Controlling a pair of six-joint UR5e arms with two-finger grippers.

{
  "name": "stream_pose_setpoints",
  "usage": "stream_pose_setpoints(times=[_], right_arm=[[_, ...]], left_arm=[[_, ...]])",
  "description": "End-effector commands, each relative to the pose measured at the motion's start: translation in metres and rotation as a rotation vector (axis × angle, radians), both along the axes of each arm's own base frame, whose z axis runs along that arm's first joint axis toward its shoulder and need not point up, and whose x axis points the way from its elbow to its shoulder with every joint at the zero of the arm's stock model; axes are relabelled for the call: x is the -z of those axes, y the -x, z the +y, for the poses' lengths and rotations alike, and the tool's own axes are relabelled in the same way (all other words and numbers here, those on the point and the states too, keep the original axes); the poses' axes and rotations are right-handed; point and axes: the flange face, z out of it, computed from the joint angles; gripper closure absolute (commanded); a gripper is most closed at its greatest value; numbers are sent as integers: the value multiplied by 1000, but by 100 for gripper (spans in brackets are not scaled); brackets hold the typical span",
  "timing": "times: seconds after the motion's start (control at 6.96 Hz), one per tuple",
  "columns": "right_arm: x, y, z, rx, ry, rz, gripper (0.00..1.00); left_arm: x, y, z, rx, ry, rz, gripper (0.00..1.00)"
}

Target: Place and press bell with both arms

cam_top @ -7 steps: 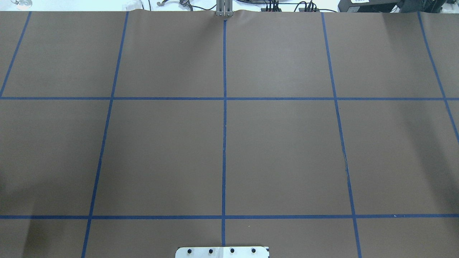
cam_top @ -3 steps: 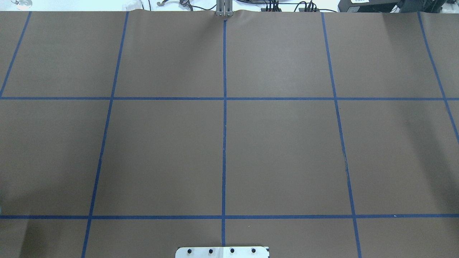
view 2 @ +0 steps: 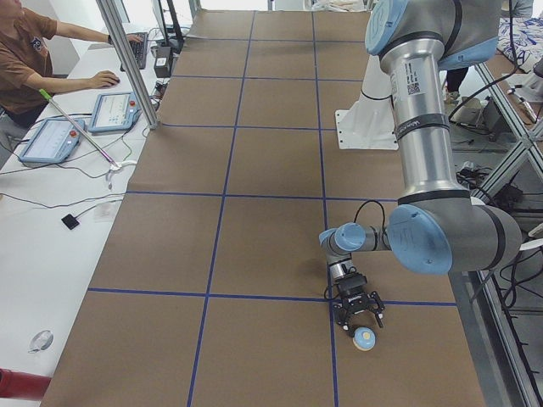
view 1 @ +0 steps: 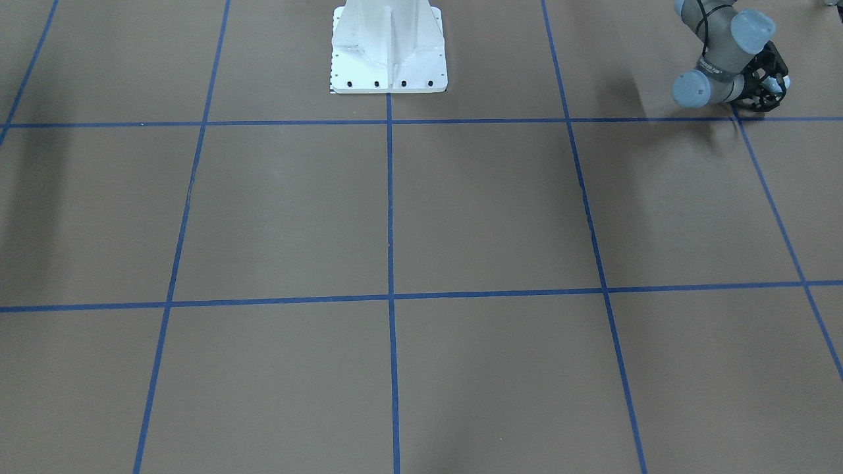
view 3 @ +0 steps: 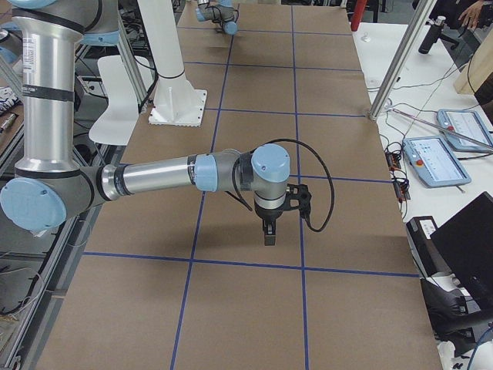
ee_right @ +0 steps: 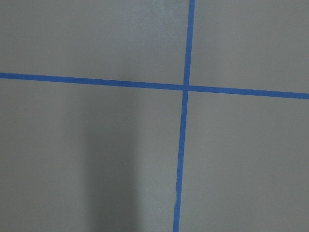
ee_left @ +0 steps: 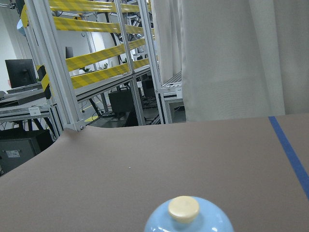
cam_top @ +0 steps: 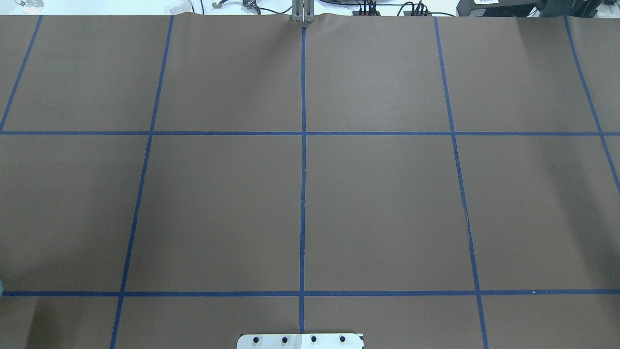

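Observation:
The light-blue bell (view 2: 366,339) with its cream button sits just in front of the open fingers of my left gripper (view 2: 362,325), on the brown table near its left end. In the front-facing view the left gripper (view 1: 774,85) is at the top right, with the bell (view 1: 784,83) a pale spot at its fingertips. The left wrist view shows the bell's dome and button (ee_left: 188,217) at the bottom centre and no fingers. My right gripper (view 3: 268,235) points down above the table; I cannot tell whether it is open or shut. The right wrist view shows only table and tape.
The white pedestal (view 1: 388,46) stands at the robot's edge of the table. Blue tape (cam_top: 302,194) marks a grid on the brown cover. An operator (view 2: 25,51) sits beside tablets (view 2: 119,110) on the white side table.
In the overhead view a small light-blue sliver has come in at the left edge near the lower tape line, and the shadow there has shifted. Nothing else has moved.

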Motion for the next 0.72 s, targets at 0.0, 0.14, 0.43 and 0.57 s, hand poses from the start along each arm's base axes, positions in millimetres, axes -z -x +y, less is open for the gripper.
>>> stream_pose_setpoints(times=[0.0,0.14,0.43,0.57], right_arm=[[3,0,-3,0,-6,-2,0],[2,0,-2,0,-4,-4,0],[2,0,-2,0,-3,-4,0],[2,0,-2,0,-4,-4,0]], left_arm=[[-4,9,3,-6,5,-12,0],[-5,10,3,-7,5,-14,0],[-11,13,4,-11,6,-29,0],[-15,16,4,-12,8,-40,0]])
